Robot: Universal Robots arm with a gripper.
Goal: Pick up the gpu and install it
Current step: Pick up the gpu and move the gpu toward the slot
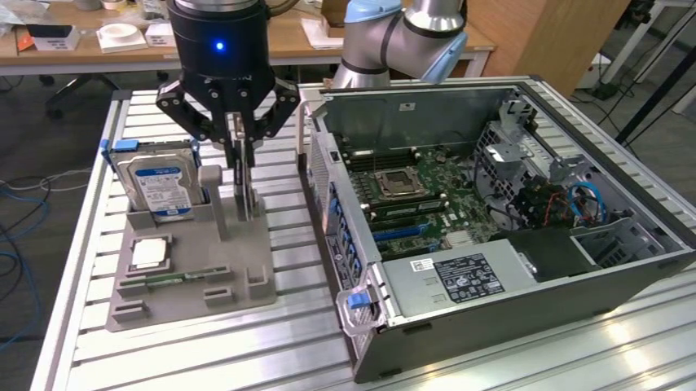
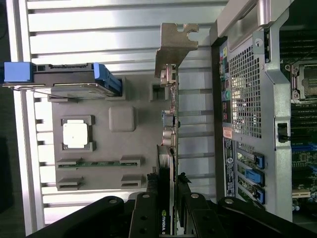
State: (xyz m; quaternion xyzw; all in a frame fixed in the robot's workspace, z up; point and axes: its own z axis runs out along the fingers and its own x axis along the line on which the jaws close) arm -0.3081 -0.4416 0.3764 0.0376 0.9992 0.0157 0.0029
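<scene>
Nearest the exterior view, the slatted aluminium table [image 1: 218, 350] lies bare in front of the grey parts holder [image 1: 244, 261] and the open computer case [image 1: 490, 326].

On the holder, a memory stick [image 1: 179, 277] stands on edge in its slot. A processor [image 1: 149, 253] sits in a square pocket behind it, and a hard drive [image 1: 161, 186] with blue rails stands upright at the far corner.

The gpu [image 1: 248, 199] stands on edge on the holder's side nearest the case. Its lower edge is at the holder, and I cannot tell whether it has lifted clear. In the wrist view its silver bracket [image 2: 174, 44] projects past the holder's edge over the table.

The gripper [image 1: 240, 159] points straight down, its jaws partly closed and clamped on the card's two faces.

A narrow strip of bare slats separates the gpu from the case wall. The case lies on its side with its panel off, and the motherboard [image 1: 435, 187] is exposed from above.

The arm [image 1: 403, 41] rises behind the case.
</scene>
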